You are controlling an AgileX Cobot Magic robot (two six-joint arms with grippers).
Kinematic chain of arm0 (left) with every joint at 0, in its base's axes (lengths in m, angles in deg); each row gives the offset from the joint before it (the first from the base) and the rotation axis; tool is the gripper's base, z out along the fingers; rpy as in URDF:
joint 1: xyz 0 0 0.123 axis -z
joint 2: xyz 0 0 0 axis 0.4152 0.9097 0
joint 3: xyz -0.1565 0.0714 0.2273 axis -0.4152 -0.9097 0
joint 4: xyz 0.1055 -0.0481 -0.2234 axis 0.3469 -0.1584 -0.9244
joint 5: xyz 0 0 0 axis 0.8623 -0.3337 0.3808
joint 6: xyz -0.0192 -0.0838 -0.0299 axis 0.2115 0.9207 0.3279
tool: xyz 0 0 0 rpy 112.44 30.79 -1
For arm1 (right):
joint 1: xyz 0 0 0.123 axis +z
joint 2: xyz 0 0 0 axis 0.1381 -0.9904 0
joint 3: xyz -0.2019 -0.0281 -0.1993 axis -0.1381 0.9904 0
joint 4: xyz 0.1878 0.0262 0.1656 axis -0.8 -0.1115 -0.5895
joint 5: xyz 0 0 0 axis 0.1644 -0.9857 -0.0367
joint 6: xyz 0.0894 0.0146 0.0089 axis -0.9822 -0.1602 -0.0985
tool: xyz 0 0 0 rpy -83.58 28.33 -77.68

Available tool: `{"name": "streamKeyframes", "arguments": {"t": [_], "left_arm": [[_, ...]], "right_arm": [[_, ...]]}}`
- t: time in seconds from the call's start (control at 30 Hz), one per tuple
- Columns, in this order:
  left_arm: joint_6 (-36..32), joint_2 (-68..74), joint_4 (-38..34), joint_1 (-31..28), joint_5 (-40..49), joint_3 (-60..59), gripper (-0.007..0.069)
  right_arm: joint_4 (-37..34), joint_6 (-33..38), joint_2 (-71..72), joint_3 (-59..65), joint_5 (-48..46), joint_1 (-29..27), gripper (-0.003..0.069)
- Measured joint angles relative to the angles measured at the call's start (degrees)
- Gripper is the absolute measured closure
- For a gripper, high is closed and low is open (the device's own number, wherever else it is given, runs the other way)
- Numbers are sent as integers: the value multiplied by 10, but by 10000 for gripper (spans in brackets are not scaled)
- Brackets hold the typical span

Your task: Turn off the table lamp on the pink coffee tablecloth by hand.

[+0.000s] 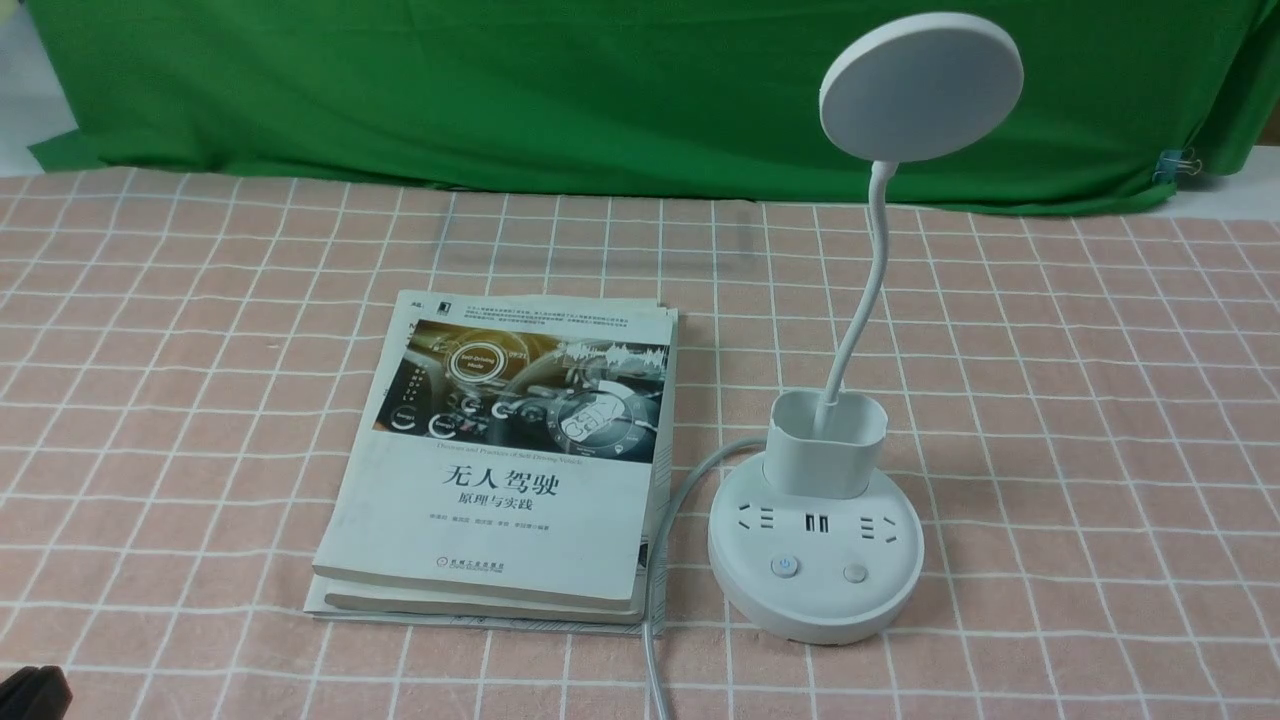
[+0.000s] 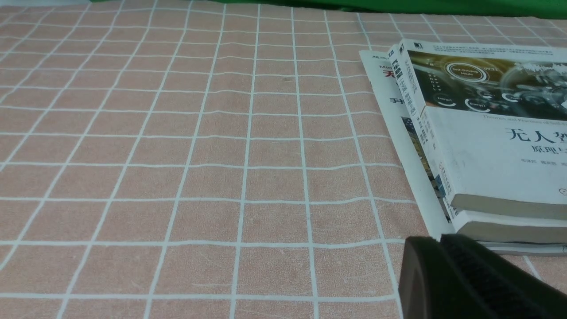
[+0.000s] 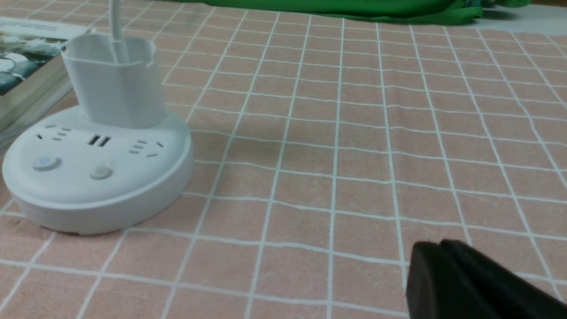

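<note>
front view: the table lamp [image 1: 816, 560] stands at 4 o'clock on the pink coffee tablecloth [image 1: 1080, 420], right of the books [image 1: 500, 460]; no pincer is clear.

left wrist view: left gripper [image 2: 436, 248] pressed together, only books ahead.

right wrist view: right gripper [image 3: 438, 254] together, empty; lamp base at its 10 o'clock, so this arm is nearer.

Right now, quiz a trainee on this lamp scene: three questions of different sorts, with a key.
1. True or false: the lamp stands on top of the books.
2. How many round buttons show on the lamp's base? A) one B) two C) four
3. Fill in: the lamp's cord runs along the edge of the ____.

Key: 1 false, it stands on the pink cloth beside them. 2 B. 3 books.
</note>
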Motion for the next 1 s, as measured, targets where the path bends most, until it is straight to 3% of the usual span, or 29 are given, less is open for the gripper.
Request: {"name": "streamKeyframes", "arguments": {"t": [1.0], "left_arm": [[0, 0, 0, 0, 0, 0, 618]], "right_arm": [[0, 0, 0, 0, 0, 0, 541]]}}
